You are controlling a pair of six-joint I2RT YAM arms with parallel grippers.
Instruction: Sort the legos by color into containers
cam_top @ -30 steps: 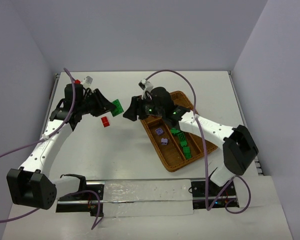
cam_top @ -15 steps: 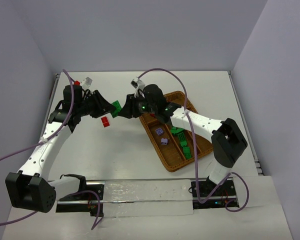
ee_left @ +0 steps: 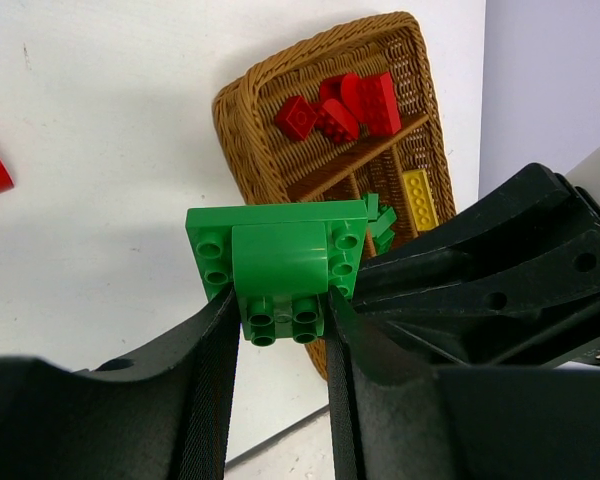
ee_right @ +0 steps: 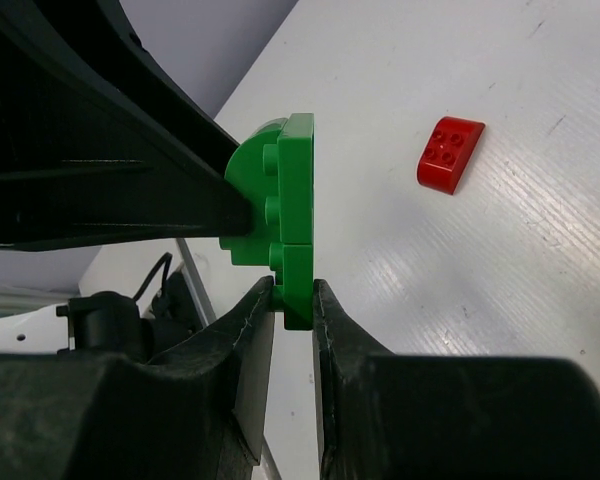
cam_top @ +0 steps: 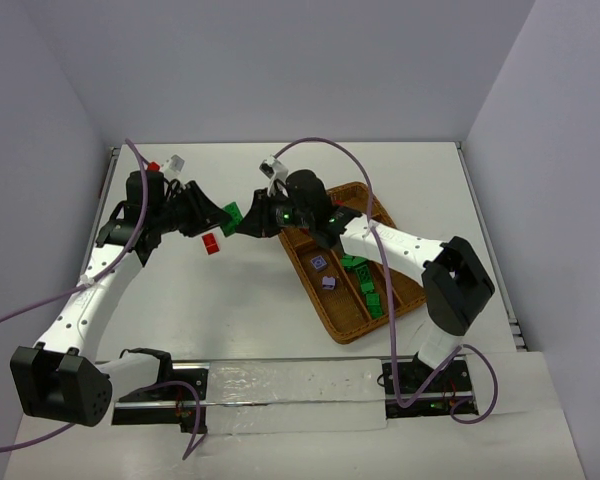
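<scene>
A green lego clump (cam_top: 234, 213), a flat plate with a rounded brick stuck on it, hangs above the table between both grippers. My left gripper (ee_left: 280, 310) is shut on the rounded brick (ee_left: 280, 265). My right gripper (ee_right: 293, 300) is shut on the edge of the flat plate (ee_right: 298, 215). One red lego (cam_top: 212, 243) lies on the table just below them. The wicker tray (cam_top: 345, 335) lies to the right. It holds red legos (ee_left: 340, 105) in its crosswise section, a yellow one (ee_left: 418, 198), and green (cam_top: 365, 285) and pale purple ones (cam_top: 323, 265) in the long slots.
A small red piece (cam_top: 155, 165) lies at the back left corner of the table. Purple cables arc over both arms. Walls close in the table on the left, back and right.
My right arm swung left from over the tray to the green clump and its jaws closed on the plate. The left arm has kept still with the clump.
</scene>
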